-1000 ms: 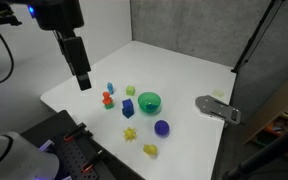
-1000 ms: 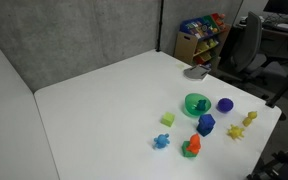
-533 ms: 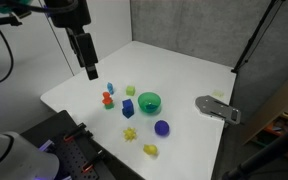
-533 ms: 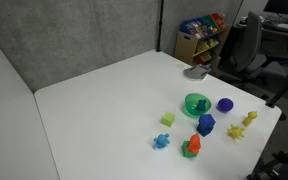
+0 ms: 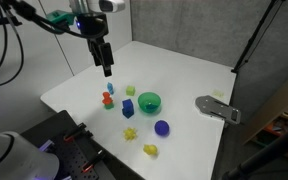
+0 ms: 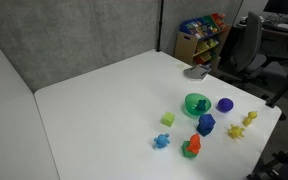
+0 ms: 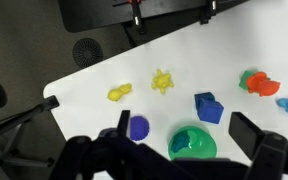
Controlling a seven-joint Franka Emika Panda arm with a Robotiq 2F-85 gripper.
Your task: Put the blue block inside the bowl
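Note:
The blue block [image 5: 128, 107] is a small mid-blue cube on the white table, just beside the green bowl [image 5: 149, 101]. Both also show in an exterior view, block [image 6: 205, 125] and bowl [image 6: 196, 104], and in the wrist view, block [image 7: 208, 107] and bowl [image 7: 192, 145]. A small dark green piece lies in the bowl. My gripper [image 5: 106, 62] hangs open and empty above the table, well clear of the toys. In the wrist view its fingers [image 7: 184, 127] frame the bowl from above, with the block near the right finger.
Around them lie a blue ball [image 5: 161, 127], two yellow toys [image 5: 130, 133], a red-orange piece [image 5: 108, 99], a light-blue piece [image 5: 110, 89] and a yellow-green piece [image 5: 130, 90]. A grey object [image 5: 217, 108] sits near the table's edge. Grey partitions stand behind.
My gripper has moved across the table toward the toys and sits nearer the light-blue piece. The toys have not moved.

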